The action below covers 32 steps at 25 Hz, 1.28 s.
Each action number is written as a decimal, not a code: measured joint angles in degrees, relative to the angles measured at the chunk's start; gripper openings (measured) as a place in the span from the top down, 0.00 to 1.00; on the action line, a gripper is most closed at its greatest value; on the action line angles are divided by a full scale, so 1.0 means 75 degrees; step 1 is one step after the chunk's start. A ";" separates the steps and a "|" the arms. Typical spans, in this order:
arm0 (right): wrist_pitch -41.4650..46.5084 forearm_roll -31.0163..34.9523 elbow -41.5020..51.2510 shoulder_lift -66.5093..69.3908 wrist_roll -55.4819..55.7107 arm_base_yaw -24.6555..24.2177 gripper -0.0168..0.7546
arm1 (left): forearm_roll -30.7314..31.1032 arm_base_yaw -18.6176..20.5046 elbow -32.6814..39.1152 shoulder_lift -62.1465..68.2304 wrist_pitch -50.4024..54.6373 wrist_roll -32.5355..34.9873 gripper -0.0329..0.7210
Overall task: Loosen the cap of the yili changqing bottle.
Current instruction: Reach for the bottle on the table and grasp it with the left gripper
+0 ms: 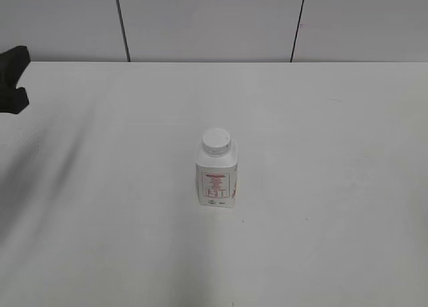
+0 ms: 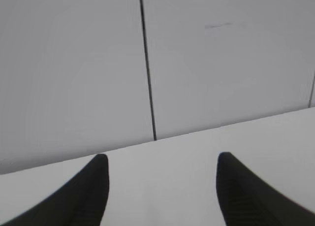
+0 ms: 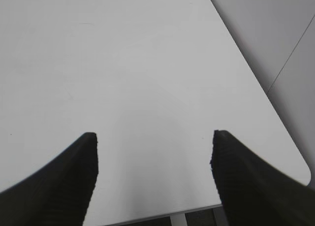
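The yili changqing bottle [image 1: 217,176], small, white and squarish with a red-printed label, stands upright near the middle of the white table [image 1: 334,186]. Its round white cap [image 1: 216,141] sits on the neck. My left gripper [image 1: 12,79] shows as a black shape at the far left edge of the exterior view, far from the bottle. In the left wrist view the left gripper [image 2: 162,159] is open and empty, facing the wall. In the right wrist view the right gripper [image 3: 153,135] is open and empty over bare table. The right gripper is out of the exterior view.
A grey panelled wall [image 1: 214,19] runs behind the table's far edge. The right wrist view shows the table's right edge and rounded front corner [image 3: 302,169], with floor beyond.
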 joint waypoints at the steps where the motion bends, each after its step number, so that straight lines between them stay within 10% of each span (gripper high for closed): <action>1: 0.0000 0.0000 0.0000 0.0000 0.0000 0.0000 0.25 | 0.0197 0.0000 0.0000 0.0194 -0.0257 -0.0081 0.39; 7: 0.0000 0.0000 0.0000 0.0000 0.0000 0.0000 0.25 | 0.1483 0.0207 0.0000 0.1161 -0.0926 -0.0839 0.39; 20: 0.0000 0.0000 0.0000 0.0000 0.0000 0.0000 0.25 | 0.7992 0.1979 -0.1816 0.3970 -0.3218 -0.4004 0.40; 32: 0.0000 0.0000 0.0000 0.0000 0.0000 0.0000 0.25 | 0.8662 0.0782 -0.2317 0.5460 -0.3280 -0.3991 0.21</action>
